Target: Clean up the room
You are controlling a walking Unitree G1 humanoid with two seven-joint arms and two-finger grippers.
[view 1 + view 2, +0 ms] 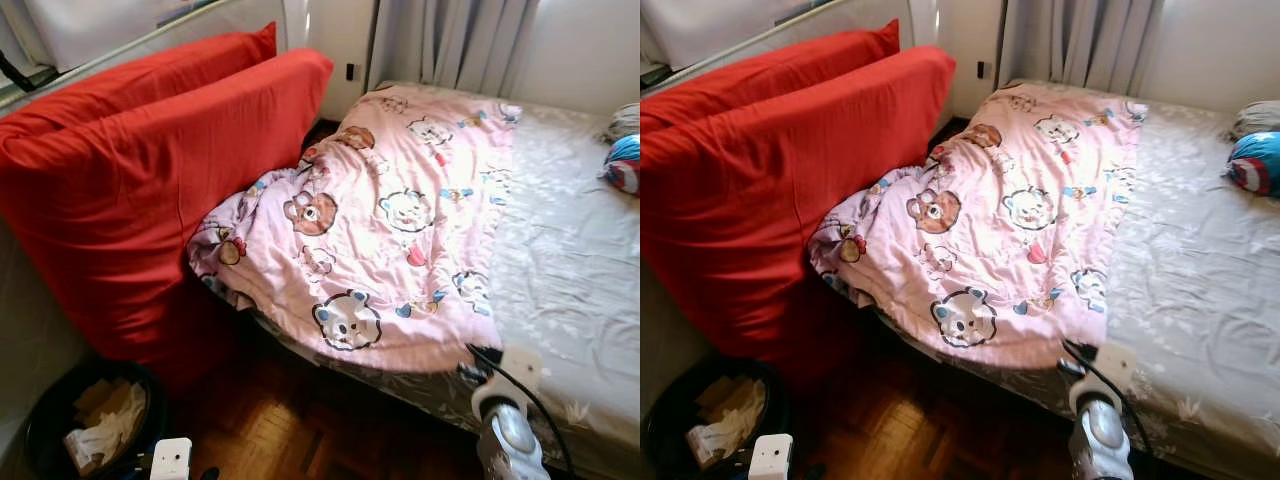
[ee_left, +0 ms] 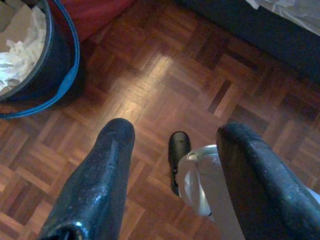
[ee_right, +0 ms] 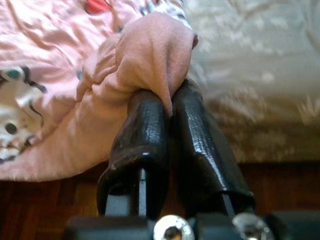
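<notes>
Bedroom, parquet floor (image 2: 165,90). My right gripper (image 3: 167,107) pinches edge of pink cartoon quilt (image 1: 390,220), bunched across left half of bed (image 1: 570,260). Left gripper (image 2: 175,165) spread, idle over floor. Bed-making barely begun, I judge.

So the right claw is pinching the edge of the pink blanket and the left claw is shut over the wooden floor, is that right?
Not quite. The right claw is indeed shut on the pink blanket, but the left claw is open, its fingers spread apart over the wooden floor, as the left wrist view shows.
</notes>
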